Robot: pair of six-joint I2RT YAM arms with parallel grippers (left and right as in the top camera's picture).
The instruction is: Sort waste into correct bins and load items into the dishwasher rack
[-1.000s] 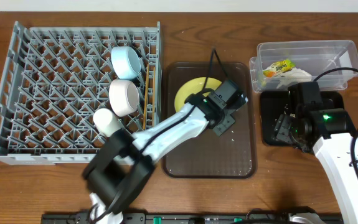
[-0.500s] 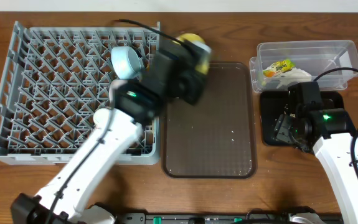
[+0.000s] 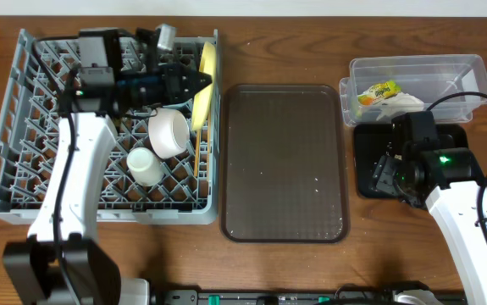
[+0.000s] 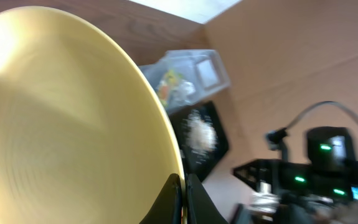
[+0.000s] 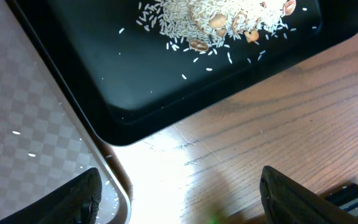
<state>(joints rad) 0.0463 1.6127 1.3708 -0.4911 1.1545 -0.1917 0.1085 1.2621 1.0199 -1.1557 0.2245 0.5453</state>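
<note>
My left gripper (image 3: 196,82) is shut on the rim of the yellow plate (image 3: 207,69), which it holds on edge over the back right part of the grey dishwasher rack (image 3: 31,144). In the left wrist view the plate (image 4: 60,124) fills the left side, with both fingers (image 4: 174,200) pinched on its edge. A white bowl (image 3: 168,131), a white cup (image 3: 144,165) and the chopsticks (image 3: 199,127) are in the rack. My arm hides the blue bowl. My right gripper (image 5: 185,199) is open and empty just in front of the black tray (image 5: 166,62), which holds the rice crumbs (image 5: 228,18).
The brown serving tray (image 3: 284,161) lies in the middle with a few crumbs on it. The clear tub (image 3: 429,72) at the back right holds the snack wrapper (image 3: 377,91) and the white napkin (image 3: 401,102). The right arm covers most of the black tray (image 3: 366,169).
My left arm lifted the yellow plate off the brown tray and carried it left to the rack, turning it on edge. The right arm has not moved.
</note>
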